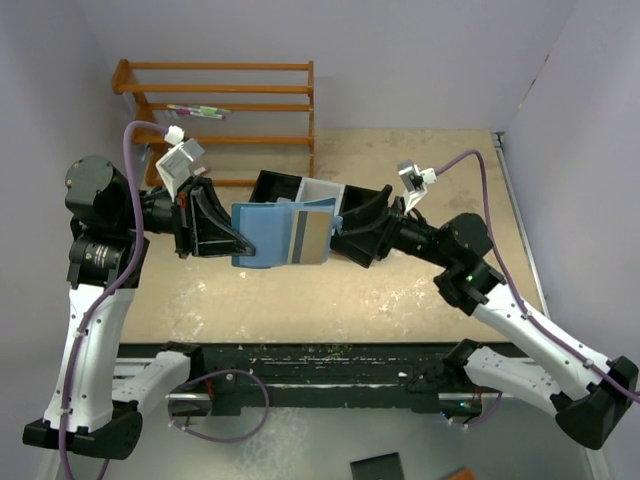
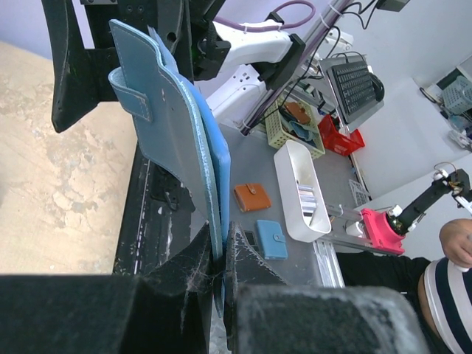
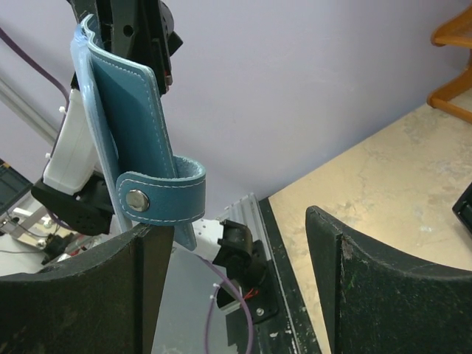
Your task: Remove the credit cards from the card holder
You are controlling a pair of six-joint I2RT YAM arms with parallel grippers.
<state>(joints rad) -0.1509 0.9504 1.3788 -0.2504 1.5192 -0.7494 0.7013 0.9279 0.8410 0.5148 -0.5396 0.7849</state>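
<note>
With your left gripper point(image 2: 223, 254) clamped on the edge of the card holder point(image 2: 173, 147) and your right gripper point(image 3: 237, 221) gaping just beside it, you likely next need to pinch the gold-tan card point(image 1: 315, 232).

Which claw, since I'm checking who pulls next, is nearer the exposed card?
Right. The right claw sits open at the credit card's right edge; the left claw is shut on the card holder's far left edge.
</note>
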